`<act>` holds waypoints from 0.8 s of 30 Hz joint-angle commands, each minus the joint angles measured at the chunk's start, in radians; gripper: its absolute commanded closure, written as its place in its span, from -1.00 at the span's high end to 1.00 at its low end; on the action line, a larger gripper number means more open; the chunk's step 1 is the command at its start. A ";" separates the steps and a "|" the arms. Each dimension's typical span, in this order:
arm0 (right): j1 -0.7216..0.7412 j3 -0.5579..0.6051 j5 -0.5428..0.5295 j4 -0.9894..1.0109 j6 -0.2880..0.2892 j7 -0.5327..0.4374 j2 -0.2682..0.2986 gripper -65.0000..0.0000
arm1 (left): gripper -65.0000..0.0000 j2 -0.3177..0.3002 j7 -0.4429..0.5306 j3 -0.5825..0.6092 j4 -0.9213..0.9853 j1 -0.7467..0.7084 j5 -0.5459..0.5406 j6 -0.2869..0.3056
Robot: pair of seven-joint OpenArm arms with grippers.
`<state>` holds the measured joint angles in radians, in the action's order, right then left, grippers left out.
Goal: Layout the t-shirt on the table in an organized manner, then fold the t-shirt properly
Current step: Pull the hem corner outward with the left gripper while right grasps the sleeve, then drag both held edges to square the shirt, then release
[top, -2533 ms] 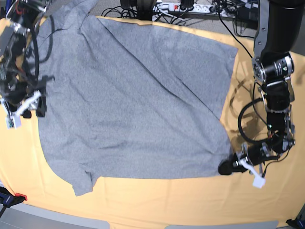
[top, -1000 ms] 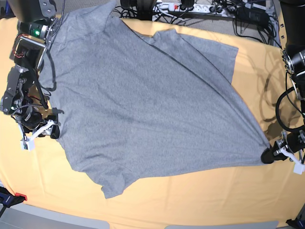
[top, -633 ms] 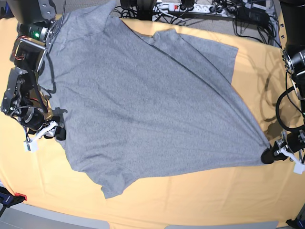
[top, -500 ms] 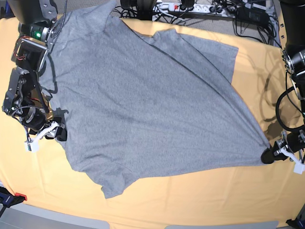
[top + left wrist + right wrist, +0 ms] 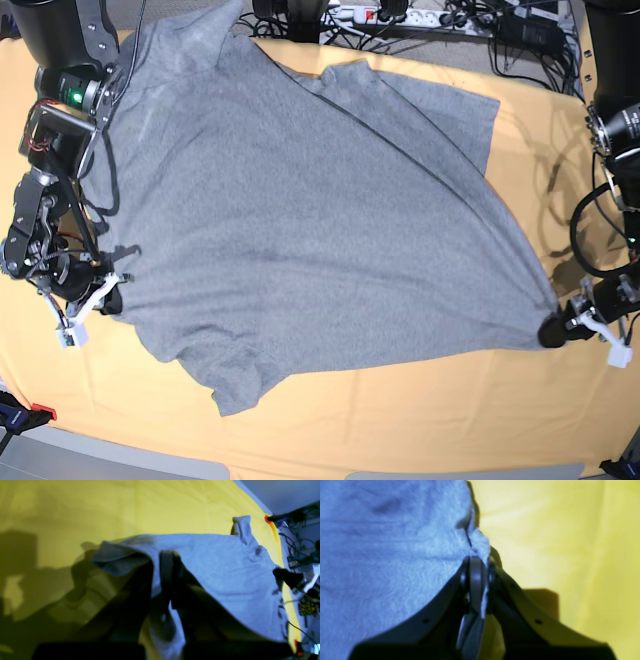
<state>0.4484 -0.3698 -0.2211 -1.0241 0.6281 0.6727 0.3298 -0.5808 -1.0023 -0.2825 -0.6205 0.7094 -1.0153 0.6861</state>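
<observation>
The heather-grey t-shirt (image 5: 310, 200) lies spread, plain side up, on the table (image 5: 420, 420) with its pale yellow-orange cloth; no lettering shows. My left gripper (image 5: 553, 330), at the right of the base view, is shut on the shirt's lower right corner, and its wrist view shows the cloth (image 5: 225, 562) pinched between the closed fingers (image 5: 167, 562). My right gripper (image 5: 105, 300), at the left of the base view, is shut on the shirt's left edge; its wrist view shows the fingers (image 5: 475, 575) closed on the grey hem (image 5: 395, 555).
Cables and a power strip (image 5: 370, 14) lie beyond the table's far edge. A short sleeve (image 5: 235, 385) points toward the near edge. A small red object (image 5: 40, 412) sits at the near left corner. Bare cloth lies along the near side.
My right gripper has slid down along the shirt's left edge, toward the near side. My left gripper has pulled the corner outward and a little farther away. The shirt's lower edge has shifted slightly.
</observation>
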 commanded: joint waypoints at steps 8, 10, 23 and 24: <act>0.044 -0.004 0.115 -0.014 -0.212 -0.025 0.069 -1.00 | -1.00 0.085 0.087 -0.006 -0.017 0.036 -0.010 0.012; 0.045 -0.004 0.118 -0.014 -0.222 -0.026 0.084 -1.00 | -1.00 0.104 0.137 -0.006 -0.017 0.040 0.034 0.012; 0.045 -0.004 0.114 -0.014 -0.208 -0.047 0.133 -1.00 | -1.00 0.212 0.295 -0.005 -0.017 0.156 0.256 0.012; 0.045 -0.004 0.114 -0.014 -0.202 -0.054 0.133 -1.00 | -1.00 0.216 0.309 -0.004 -0.017 0.171 0.284 0.012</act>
<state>0.4606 -0.3698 -0.1043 -1.0214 0.4290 0.6479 0.4400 -0.3538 -0.7319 -0.2825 -0.6197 0.8352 -0.7048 0.6888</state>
